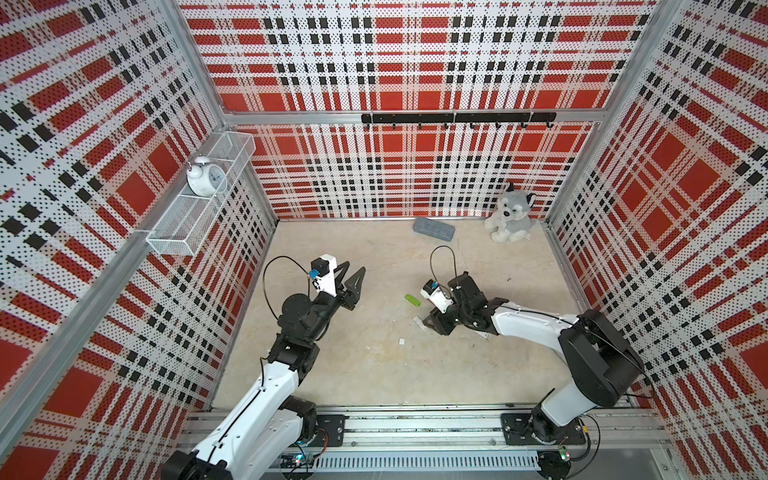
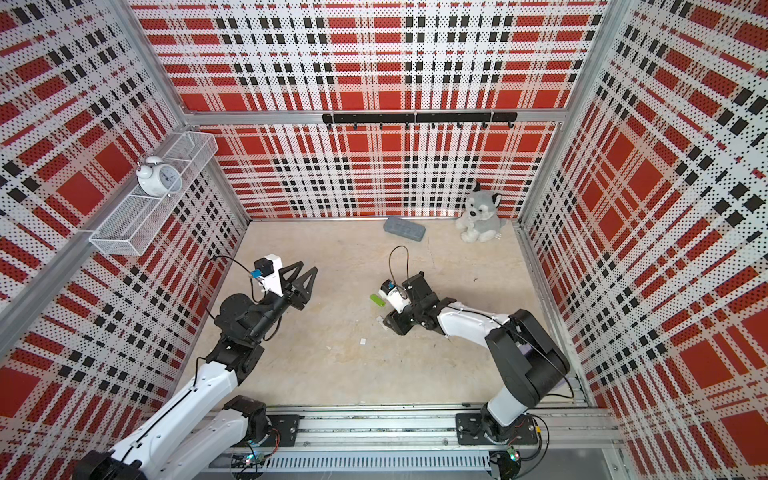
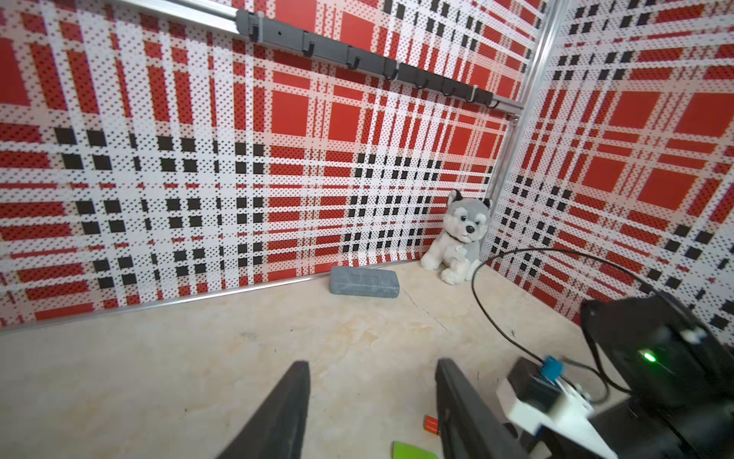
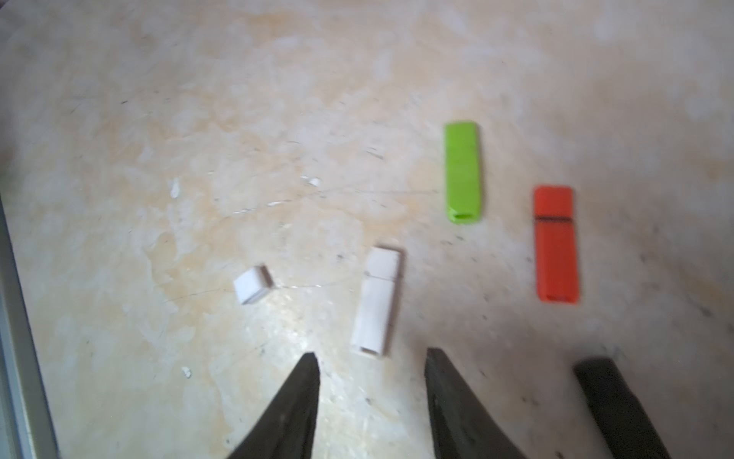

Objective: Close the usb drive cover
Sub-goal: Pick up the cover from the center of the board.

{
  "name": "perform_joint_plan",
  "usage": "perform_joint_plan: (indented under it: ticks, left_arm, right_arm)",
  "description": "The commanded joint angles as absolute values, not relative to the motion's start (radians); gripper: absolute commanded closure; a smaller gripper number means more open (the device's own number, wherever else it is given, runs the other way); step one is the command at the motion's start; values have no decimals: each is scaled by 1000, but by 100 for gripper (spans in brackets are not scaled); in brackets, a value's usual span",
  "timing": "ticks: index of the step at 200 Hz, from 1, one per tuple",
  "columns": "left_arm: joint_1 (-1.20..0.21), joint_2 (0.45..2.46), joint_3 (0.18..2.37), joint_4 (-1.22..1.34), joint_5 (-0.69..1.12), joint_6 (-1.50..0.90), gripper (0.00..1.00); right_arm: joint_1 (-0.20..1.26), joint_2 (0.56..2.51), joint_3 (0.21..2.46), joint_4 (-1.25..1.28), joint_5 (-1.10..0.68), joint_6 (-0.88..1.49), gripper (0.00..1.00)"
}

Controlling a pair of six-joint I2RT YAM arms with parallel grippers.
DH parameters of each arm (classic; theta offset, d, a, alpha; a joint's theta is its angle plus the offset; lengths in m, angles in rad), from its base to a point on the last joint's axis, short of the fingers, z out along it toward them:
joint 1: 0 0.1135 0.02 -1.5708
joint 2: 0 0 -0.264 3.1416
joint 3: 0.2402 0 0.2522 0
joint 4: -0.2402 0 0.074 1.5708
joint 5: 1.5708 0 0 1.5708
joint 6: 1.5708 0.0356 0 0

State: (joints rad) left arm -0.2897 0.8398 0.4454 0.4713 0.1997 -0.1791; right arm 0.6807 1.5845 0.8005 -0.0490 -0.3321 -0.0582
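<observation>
While apart, white drive (image 4: 375, 302), loose cap (image 4: 253, 285).

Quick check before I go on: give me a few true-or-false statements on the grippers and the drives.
1. The right gripper grips the white drive. False: its jaws stand apart, empty; the drive lies on the table before them.
2. A loose white cap lies beside the white drive. True.
3. The orange drive rests on the green drive. False: they lie apart.
4. The left gripper is open and empty. True.
</observation>
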Motion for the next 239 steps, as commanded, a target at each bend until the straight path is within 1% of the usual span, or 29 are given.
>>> perform_joint_plan:
  ticks: [1,14,46,70,114,141,159,174,193,220,239]
  left_arm:
    - [-295,832,422,494,120,-242,46]
    - [-294,834,415,494,112,-251,46]
    - [-288,831,403,494,116,-255,45]
    - [-280,830,399,494,130,-249,45]
    - [-265,835,397,494,150,-244,45]
    - [-261,839,398,494,159,-242,45]
    - [-258,839,397,493,166,-243,45]
    - [-256,839,396,494,167,-245,45]
    - [-255,839,395,494,169,-245,45]
    - [-255,844,396,494,173,-244,45]
    - [-255,845,398,494,179,-245,45]
  right_arm:
    - [766,1592,758,158,-307,-194,53]
    - [792,1630,766,186,-290,-201,52]
    - [835,1712,794,204,-332,-263,51]
    - [839,1747,800,207,-304,-278,50]
    - [839,1784,806,196,-379,-327,49]
    - [839,1816,820,187,-379,-339,49]
    - [839,1828,825,182,-385,-348,53]
    - [839,1836,826,168,-398,-358,60]
    - [839,1847,822,156,-411,-357,63]
    - [838,1871,832,126,-418,-344,66]
    - [833,1872,814,148,-421,-337,70]
